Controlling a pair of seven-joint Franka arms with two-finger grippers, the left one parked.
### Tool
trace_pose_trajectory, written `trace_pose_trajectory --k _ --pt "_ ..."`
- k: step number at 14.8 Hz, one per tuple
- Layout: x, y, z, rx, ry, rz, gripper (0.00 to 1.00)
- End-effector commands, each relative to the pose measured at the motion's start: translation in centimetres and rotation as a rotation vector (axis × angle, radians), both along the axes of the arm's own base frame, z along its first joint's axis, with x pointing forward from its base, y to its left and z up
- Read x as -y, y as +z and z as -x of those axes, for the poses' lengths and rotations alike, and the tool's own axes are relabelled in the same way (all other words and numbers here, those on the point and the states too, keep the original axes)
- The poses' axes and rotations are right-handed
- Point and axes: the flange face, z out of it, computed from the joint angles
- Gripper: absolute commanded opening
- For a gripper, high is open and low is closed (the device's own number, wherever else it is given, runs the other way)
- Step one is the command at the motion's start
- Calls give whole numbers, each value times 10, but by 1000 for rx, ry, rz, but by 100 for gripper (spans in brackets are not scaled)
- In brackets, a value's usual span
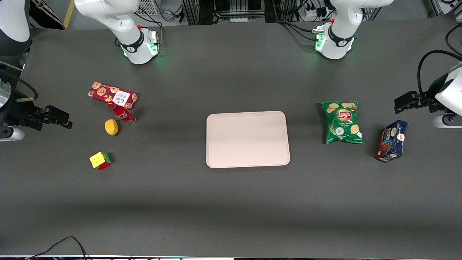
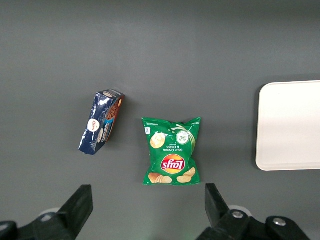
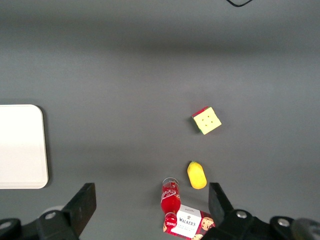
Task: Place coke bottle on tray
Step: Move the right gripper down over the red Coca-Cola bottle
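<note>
The gripper hangs above the working arm's end of the worktop, close to that short edge, with its two fingers spread wide apart and nothing between them. It is well clear of every object.

Nearest to it is the lemon. The coke bottle is lying on its side on the dark worktop (red cap toward the cookie box, clear base pointing toward the front camera). The cap end touches or all but touches the red cookie box, which lies flat and slightly farther from the front camera than the bottle. The yellow lemon sits just beside the bottle's base, a little nearer the front camera. A Rubik's cube rests nearer still to the front edge, apart from the lemon.

The tray lies flat in the middle of the worktop, well apart from the bottle, its surface bare. Toward the parked arm's end, a green Lay's chip bag lies flat near the tray, and a dark blue snack box lies closer to that short edge.
</note>
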Motion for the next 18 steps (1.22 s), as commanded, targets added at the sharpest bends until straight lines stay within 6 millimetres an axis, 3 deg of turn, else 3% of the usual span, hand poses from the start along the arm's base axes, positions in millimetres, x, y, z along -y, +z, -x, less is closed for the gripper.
trace_pose_trajectory --k 1,4,6,10,14,18 --pt "-5 7 -3 -1 -16 -17 100" --pt "-6 0 -2 -19 -3 -19 100" --pt "-5 -21 7 -71 -2 -18 100" --pt "-3 -54 50 -90 6 -15 100" --pt "-1 -117 117 -21 50 -22 100" --pt "0 -170 143 -29 97 -9 100"
